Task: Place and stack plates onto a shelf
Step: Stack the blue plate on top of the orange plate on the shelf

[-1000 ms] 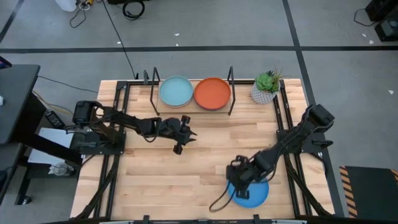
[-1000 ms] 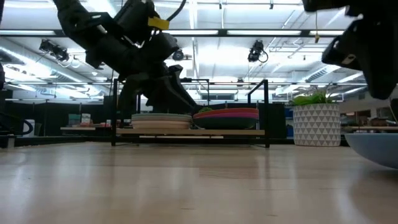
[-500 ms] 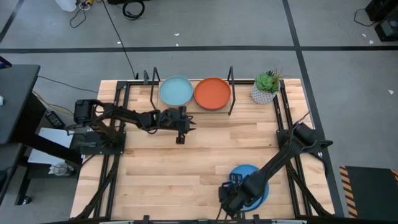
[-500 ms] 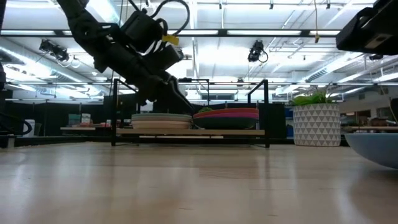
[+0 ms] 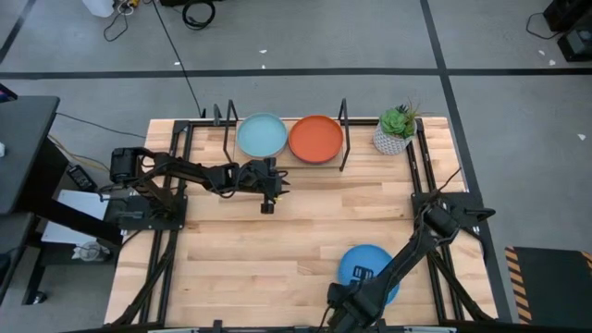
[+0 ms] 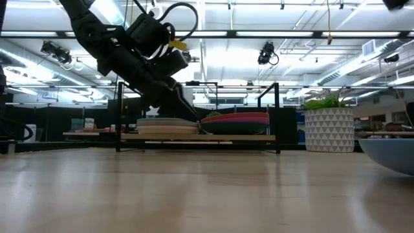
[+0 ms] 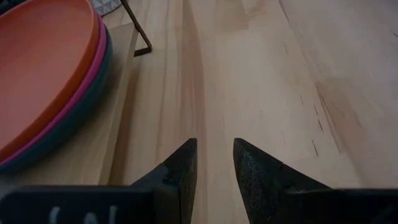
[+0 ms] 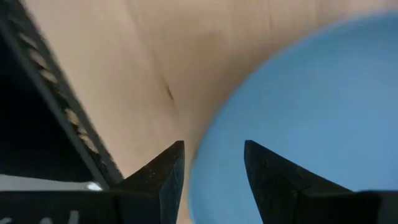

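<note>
On the shelf (image 5: pixel 289 165) at the table's far edge stand two stacks of plates: a light turquoise plate (image 5: pixel 262 136) tops the left one, and an orange plate (image 5: pixel 316 139) tops the right one, over magenta and dark teal (image 7: pixel 43 74). A blue plate (image 5: pixel 370 268) lies flat on the table near the near edge, and also shows as the blue plate (image 8: pixel 305 106). My left gripper (image 5: pixel 268 191) hovers open just in front of the shelf, also seen as my left gripper (image 7: pixel 214 163). My right gripper (image 8: pixel 214 165) is open at the blue plate's near-left rim, low by the near edge (image 5: pixel 344 298).
A potted plant (image 5: pixel 396 129) in a white pot stands at the far right corner, beside the shelf. The shelf's black wire uprights (image 5: pixel 344 118) rise around the stacks. Bare wood stretches across the table's middle (image 5: pixel 296 231). Black frame rails run along both table sides.
My right gripper has swung from over the blue plate toward the near edge, uncovering the plate, and now sits at its near-left rim. My left gripper has turned about its wrist and drawn slightly toward the shelf.
</note>
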You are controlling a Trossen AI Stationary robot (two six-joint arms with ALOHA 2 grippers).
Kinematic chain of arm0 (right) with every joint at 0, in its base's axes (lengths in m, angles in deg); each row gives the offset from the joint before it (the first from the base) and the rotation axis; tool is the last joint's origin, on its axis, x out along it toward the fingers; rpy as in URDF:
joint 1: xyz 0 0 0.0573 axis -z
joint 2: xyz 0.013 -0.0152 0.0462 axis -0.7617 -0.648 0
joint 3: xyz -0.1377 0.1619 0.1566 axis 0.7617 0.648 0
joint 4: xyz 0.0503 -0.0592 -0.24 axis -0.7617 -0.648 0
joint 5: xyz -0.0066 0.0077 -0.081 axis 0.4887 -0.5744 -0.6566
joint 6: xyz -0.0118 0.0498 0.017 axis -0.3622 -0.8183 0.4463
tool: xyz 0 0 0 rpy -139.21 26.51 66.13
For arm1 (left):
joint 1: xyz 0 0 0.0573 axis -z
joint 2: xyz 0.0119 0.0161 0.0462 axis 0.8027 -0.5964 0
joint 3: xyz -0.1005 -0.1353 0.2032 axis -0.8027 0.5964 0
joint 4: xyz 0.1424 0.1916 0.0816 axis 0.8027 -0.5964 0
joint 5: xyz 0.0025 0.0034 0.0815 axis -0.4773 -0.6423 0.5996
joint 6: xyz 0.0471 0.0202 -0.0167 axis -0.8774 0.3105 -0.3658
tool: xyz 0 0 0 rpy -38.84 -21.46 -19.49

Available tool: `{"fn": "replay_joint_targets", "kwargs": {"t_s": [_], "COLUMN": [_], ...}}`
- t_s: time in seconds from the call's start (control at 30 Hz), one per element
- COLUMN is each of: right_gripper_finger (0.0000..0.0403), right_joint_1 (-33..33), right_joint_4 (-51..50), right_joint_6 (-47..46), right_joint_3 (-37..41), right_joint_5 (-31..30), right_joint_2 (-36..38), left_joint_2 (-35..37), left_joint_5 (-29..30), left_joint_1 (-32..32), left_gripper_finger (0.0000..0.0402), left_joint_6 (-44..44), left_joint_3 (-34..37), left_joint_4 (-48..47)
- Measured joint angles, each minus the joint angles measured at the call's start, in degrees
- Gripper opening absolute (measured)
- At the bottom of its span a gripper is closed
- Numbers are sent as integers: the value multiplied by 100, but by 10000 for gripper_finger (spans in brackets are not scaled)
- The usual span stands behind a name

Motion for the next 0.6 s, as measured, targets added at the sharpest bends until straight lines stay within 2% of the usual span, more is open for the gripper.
{"fn": "replay_joint_targets", "kwargs": {"t_s": [0.27,0.6], "right_gripper_finger": [151,31], "right_joint_1": [-120,-214], "right_joint_4": [-176,-251], "right_joint_6": [-345,-207], "right_joint_3": [-46,-48], "right_joint_5": [103,-12], "right_joint_2": [-260,-244], "left_joint_2": [174,1241], "left_joint_5": [-132,-321], "left_joint_1": [76,297], "left_gripper_finger": [111,111], "left_joint_6": [59,15], "left_joint_3": [-1,-3], "left_joint_4": [-361,-990]}}
